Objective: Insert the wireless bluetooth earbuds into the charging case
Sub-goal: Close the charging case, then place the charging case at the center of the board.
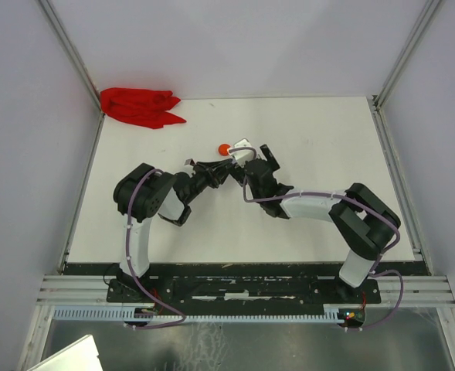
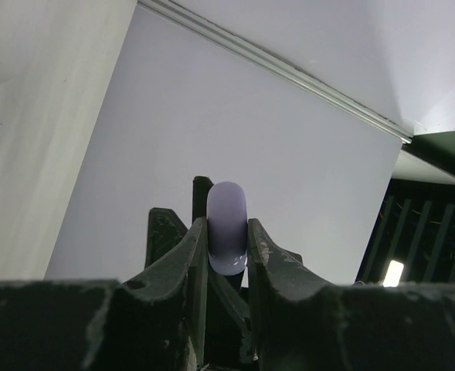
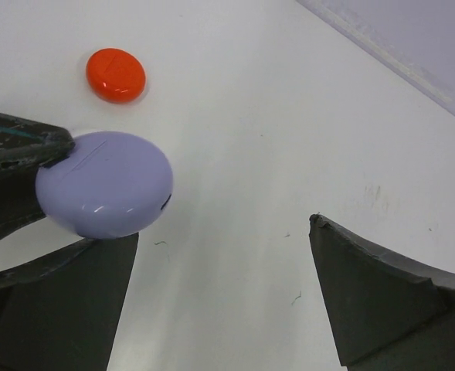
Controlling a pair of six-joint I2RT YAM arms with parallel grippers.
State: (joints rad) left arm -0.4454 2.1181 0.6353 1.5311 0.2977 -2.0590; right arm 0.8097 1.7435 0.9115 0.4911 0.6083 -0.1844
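White counter (image 1: 312, 154) with red cloth (image 1: 138, 107) at far left corner, left pincer (image 2: 227, 232) clenched on lilac round case (image 3: 107, 184), right pincer (image 3: 221, 232) spread wide just beside it, red disc (image 3: 116, 74) near

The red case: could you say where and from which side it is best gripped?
The red case lies flat on the table, a low smooth disc, so probably pinch opposite points of its rim, coming straight down from above.
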